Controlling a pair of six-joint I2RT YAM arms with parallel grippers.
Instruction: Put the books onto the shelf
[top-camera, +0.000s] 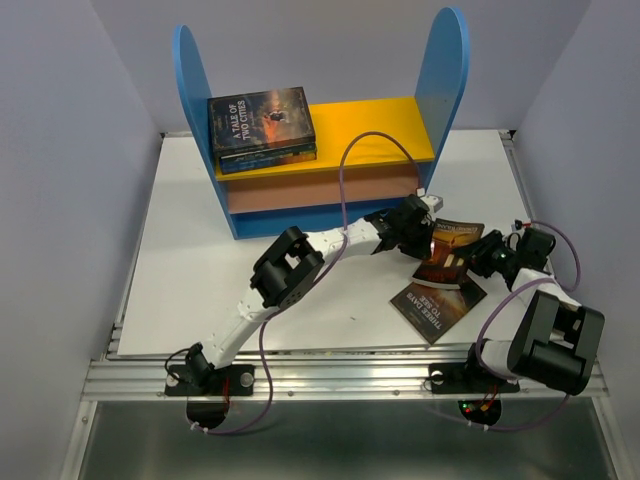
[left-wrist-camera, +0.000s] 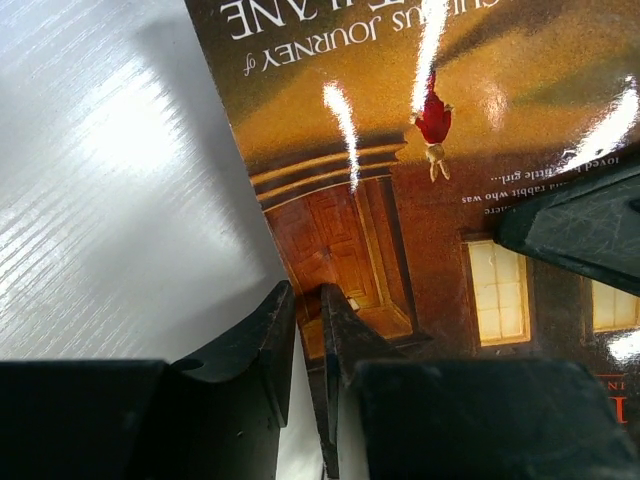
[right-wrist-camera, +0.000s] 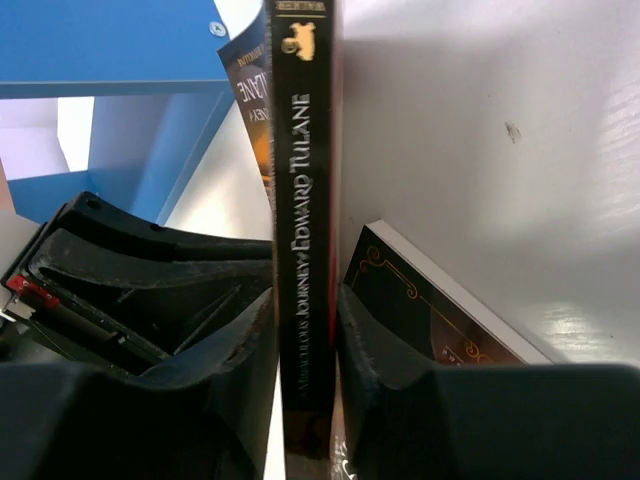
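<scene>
your left gripper (left-wrist-camera: 305, 300) pinches one edge of the edward tulane book (right-wrist-camera: 305, 150), jaws almost together on its cover. your right gripper (right-wrist-camera: 305, 300) is clamped across the same book's spine. the book is held tilted between both arms, near the shelf (top-camera: 445, 70), by its right front. a second book (top-camera: 437, 305) lies flat on the table (top-camera: 200, 260) just beside it. a stack of books (top-camera: 262, 125) rests on the yellow board, left end.
</scene>
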